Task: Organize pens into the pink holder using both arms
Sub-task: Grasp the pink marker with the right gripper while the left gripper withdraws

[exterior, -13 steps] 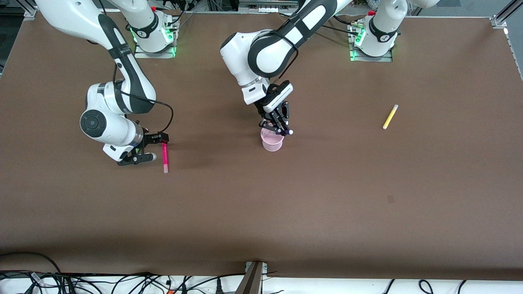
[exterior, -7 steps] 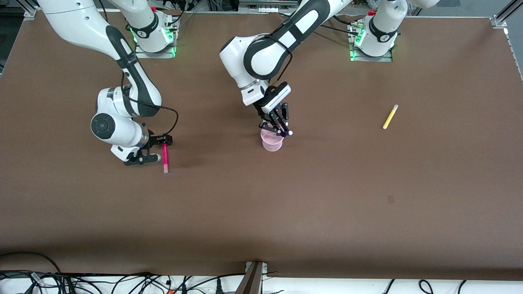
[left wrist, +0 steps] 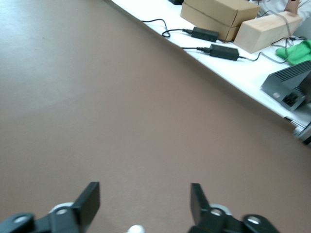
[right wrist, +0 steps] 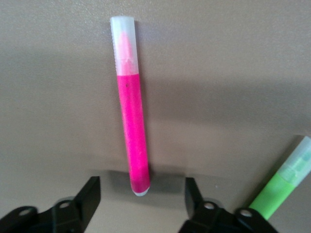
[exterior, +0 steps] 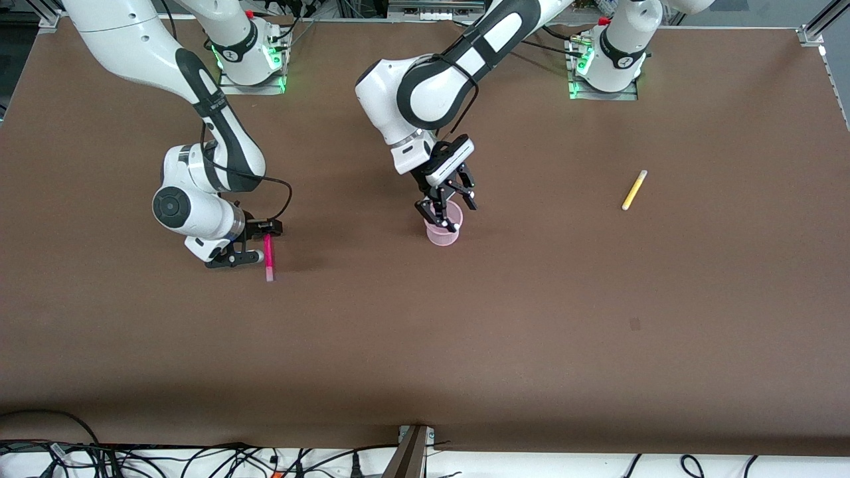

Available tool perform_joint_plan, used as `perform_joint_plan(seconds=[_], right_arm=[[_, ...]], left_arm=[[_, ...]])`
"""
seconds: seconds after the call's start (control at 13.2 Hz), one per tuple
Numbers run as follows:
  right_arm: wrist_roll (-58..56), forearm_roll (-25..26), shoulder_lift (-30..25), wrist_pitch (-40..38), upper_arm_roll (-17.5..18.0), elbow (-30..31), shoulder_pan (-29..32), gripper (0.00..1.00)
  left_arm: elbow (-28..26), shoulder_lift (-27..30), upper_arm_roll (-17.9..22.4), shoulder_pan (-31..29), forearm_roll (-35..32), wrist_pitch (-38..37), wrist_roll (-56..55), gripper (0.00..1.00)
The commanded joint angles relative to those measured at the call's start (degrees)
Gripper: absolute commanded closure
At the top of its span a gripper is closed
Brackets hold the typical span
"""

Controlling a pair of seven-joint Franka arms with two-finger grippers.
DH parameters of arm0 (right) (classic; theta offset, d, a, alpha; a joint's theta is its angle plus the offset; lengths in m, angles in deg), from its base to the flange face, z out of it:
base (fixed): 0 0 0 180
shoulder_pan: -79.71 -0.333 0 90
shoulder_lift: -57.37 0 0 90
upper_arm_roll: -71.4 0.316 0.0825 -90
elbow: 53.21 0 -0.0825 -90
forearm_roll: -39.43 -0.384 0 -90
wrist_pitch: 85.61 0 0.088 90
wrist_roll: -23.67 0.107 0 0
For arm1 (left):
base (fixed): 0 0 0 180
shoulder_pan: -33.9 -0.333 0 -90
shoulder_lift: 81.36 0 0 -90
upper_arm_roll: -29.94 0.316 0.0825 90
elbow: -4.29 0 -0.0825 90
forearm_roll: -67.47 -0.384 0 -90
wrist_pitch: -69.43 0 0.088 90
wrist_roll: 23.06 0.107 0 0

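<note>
Pink holder [exterior: 443, 229] stands upright mid-table, and you can see a pale pen tip [exterior: 457, 228] poking up at its rim; rest of that pen is hidden, colour can't tell. Your left gripper [exterior: 445, 204] hangs right over the holder w/ fingers [left wrist: 91, 200] spread wide, gripping nothing.

Magenta pen [exterior: 268, 256] lies flat toward the right arm's end of the table, pale cap pointing at the front camera. Right gripper [exterior: 255, 242] is down at its uncapped end, fingers [right wrist: 90, 193] apart on either side of it, not clamped yet. Right wrist view shows a green pen [right wrist: 282, 187] lying just beside that gripper.

Yellow pen [exterior: 634, 190] lies alone toward the left arm's end, well apart from the holder.
</note>
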Motion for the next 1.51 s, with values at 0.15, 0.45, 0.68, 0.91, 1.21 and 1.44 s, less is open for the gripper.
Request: perform_joint_plan(seconds=[0.15,0.45,0.68,0.91,1.21,1.44], right_arm=[[0.4,-0.8,-0.2,1.3,0.0,1.0,0.0,0.68],[0.5,-0.8,-0.2,1.2,0.0,0.8,0.1,0.79],[1.9,-0.9,-0.3,0.7,0.0,0.3,0.0,0.97],[5.9,-0.9,-0.8,-4.1,1.1,-2.0,0.0,0.99],[13.8,-12.3,-0.8,-21.8,2.9,-12.3,-0.6,0.99],[25.8,-19.6,-0.9,-26.1,2.9,-16.0,-5.6,0.99]], left_arm=[[6.7,6.7,-0.6,-10.3,13.2,-0.8,23.0,0.00],[9.7,12.0,-0.7,-22.1,29.6,-0.3,49.7,0.00],[9.2,16.9,-0.6,-31.3,42.3,-1.0,72.6,0.00],[8.6,18.9,-0.6,-39.6,50.6,-6.3,93.3,0.00],[6.0,19.0,-0.6,-49.3,55.4,-9.9,118.7,0.00],[1.1,20.3,-0.7,-53.6,57.1,-9.0,127.3,0.00]])
